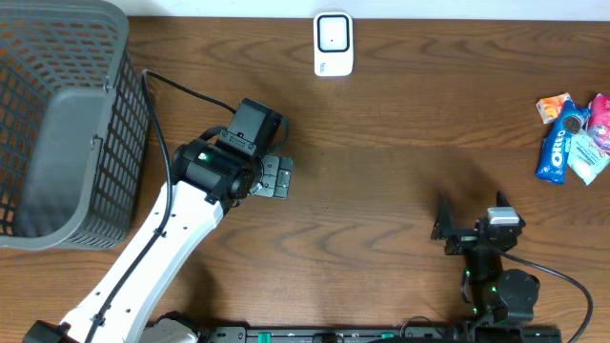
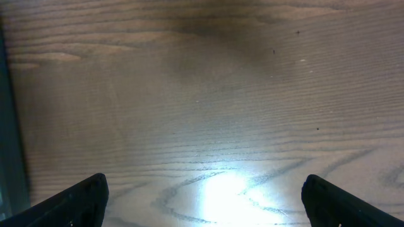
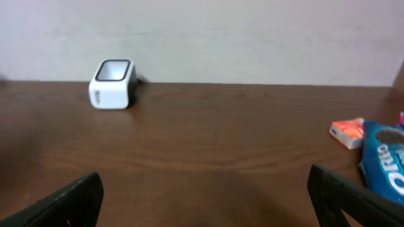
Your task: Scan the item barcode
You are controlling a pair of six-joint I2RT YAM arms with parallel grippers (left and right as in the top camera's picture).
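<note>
A white barcode scanner (image 1: 333, 43) stands at the table's far edge, also in the right wrist view as scanner (image 3: 113, 83). The items lie in a small pile at the right: a blue Oreo pack (image 1: 556, 152), an orange pack (image 1: 553, 108), a pink pack (image 1: 600, 110) and a white-teal pack (image 1: 588, 157). The right wrist view shows the Oreo pack (image 3: 385, 167) and orange pack (image 3: 348, 132). My left gripper (image 1: 278, 177) hangs open over bare wood left of centre, nothing between its fingers (image 2: 205, 202). My right gripper (image 1: 473, 211) is open and empty near the front right (image 3: 205, 202), facing the back.
A large grey mesh basket (image 1: 124, 114) fills the far left corner, close beside my left arm. A black cable runs from the basket side to the left wrist. A pale wall stands behind the table's far edge.
</note>
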